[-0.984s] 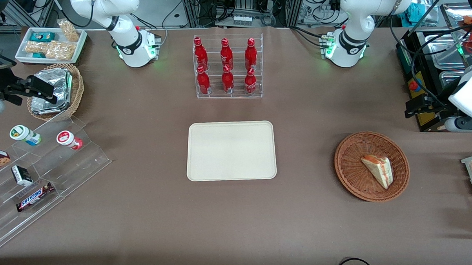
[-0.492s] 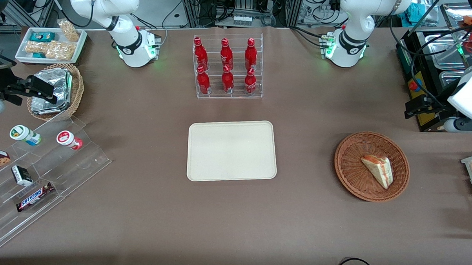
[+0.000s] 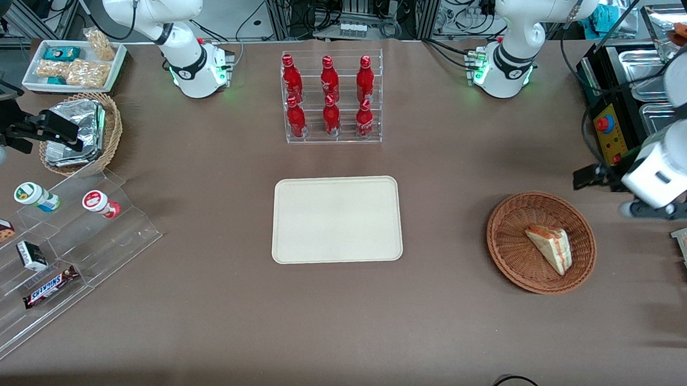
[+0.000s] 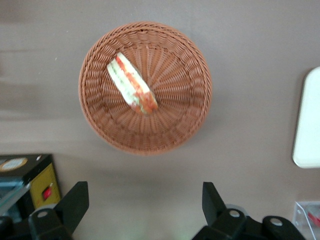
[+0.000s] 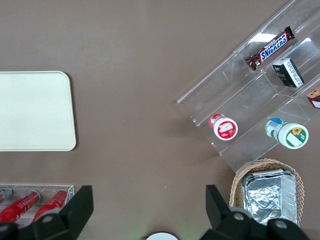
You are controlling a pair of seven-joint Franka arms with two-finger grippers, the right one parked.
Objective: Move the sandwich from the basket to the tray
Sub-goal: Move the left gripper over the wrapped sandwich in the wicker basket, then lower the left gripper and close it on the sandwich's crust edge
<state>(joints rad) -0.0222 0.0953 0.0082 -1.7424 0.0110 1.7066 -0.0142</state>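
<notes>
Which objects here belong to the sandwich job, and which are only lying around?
Job: sandwich, lying in the basket; tray; open end effector above the table beside the basket.
Lying around: bottle rack, foil packets, Snickers bar.

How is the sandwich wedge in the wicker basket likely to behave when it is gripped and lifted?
The sandwich looks like soft bread with layered filling, so it would probably squash under a firm pinch. Its layers might slide apart. It seems light, lying loose in the basket, so it could shift if nudged. The open tool hangs beside the basket, not touching.
</notes>
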